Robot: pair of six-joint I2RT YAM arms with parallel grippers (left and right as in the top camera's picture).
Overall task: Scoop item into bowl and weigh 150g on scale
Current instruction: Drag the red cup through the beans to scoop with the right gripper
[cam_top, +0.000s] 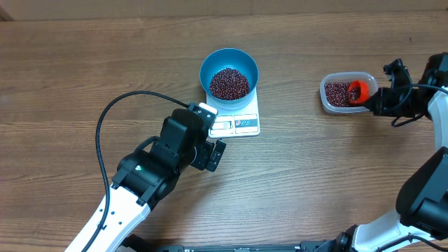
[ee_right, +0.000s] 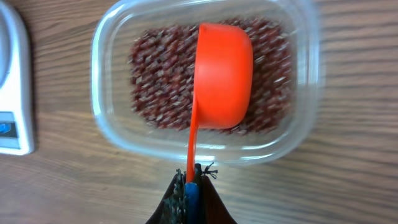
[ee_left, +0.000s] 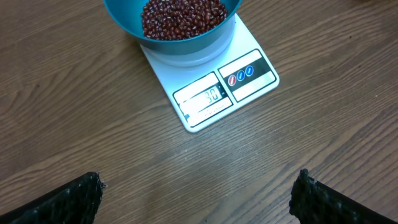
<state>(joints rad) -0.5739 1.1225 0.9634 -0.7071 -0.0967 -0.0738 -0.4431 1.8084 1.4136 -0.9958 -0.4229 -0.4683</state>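
**Weighing set-up, three views**

My right hand (ee_right: 191, 186) is clamped on the handle of an orange scoop (ee_right: 224, 74), whose cup sits over the beans (ee_right: 155, 74) in the clear tub (ee_right: 298, 134). My left hand (ee_left: 199, 208) gapes wide and empty above the tabletop (cam_top: 84, 63), near the scale (cam_top: 241, 124). On the scale stands the blue bowl (cam_top: 208, 64), holding a heap of beans.

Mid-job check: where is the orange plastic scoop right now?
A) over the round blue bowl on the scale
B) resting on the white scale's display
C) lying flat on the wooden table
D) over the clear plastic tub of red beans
D: the orange plastic scoop sits over the dark red beans inside the clear plastic tub, well apart from the round blue bowl.
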